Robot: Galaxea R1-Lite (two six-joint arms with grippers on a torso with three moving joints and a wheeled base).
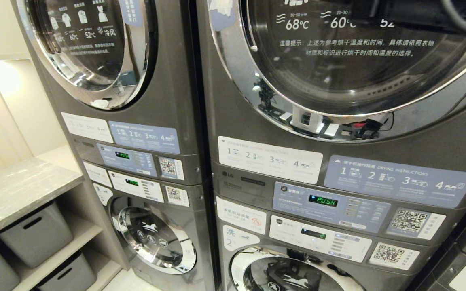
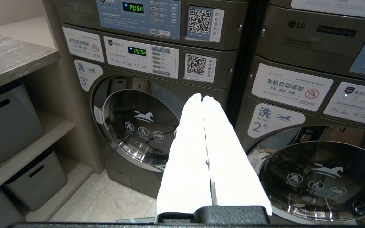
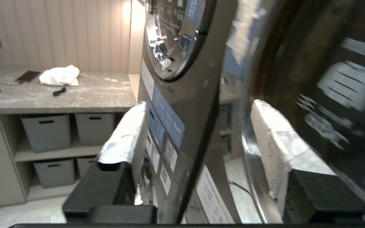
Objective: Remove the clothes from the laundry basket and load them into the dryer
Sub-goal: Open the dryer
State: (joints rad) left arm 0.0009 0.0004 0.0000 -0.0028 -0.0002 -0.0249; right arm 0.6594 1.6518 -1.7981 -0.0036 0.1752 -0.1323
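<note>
The dryer (image 1: 338, 60) is the upper machine of the right-hand stack; its round glass door with a chrome rim is closed. My right arm (image 1: 439, 14) reaches across the top right corner in front of that door. In the right wrist view my right gripper (image 3: 198, 104) is open, its white-padded fingers (image 3: 128, 133) wide apart with nothing between them, close to the dryer's door (image 3: 312, 79). My left gripper (image 2: 201, 96) is shut and empty, hanging low in front of the two lower washers. The laundry basket and the clothes are out of view.
A second washer-dryer stack (image 1: 128, 121) stands to the left. Left of it is a grey stone counter (image 1: 14, 190) over shelves with grey bins (image 1: 34, 234). A white cloth (image 3: 59, 76), a phone and a cable lie on the counter. Lower washer doors (image 2: 138, 126) are closed.
</note>
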